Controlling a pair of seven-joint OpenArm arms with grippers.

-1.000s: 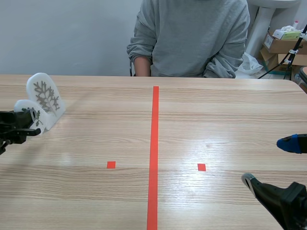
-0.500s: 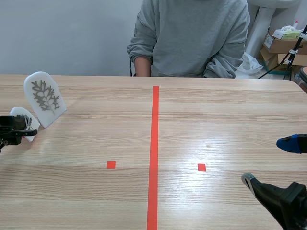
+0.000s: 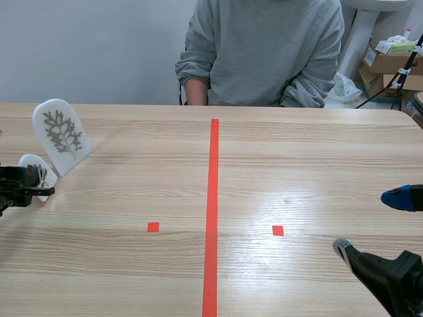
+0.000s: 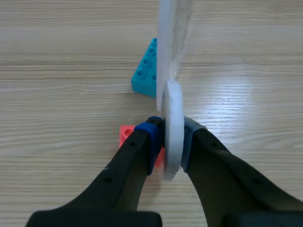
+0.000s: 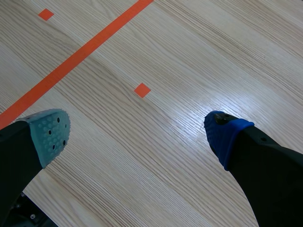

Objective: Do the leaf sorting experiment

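A pale wooden worktop [image 3: 297, 165] runs away from the robot, split by a long orange-red tape line. Nearest, at the right edge, the right hand [image 3: 367, 222] hovers well above the wood with its fingers spread wide and nothing between them. Its grey-green and blue pads are well apart in the right wrist view. Farther out on the left, the left hand [image 3: 33, 181] is clamped on a small white leaf plaque [image 3: 32, 165], which stands on edge between the pads [image 4: 152, 137]. A red block [image 4: 125, 134] lies partly hidden under the fingers, and a turquoise studded brick [image 4: 144, 71] sits just ahead. Behind the small plaque, a larger white leaf plaque [image 3: 61, 135] stands tilted. A person in a grey sweatshirt [image 3: 264, 53] sits across the worktop.
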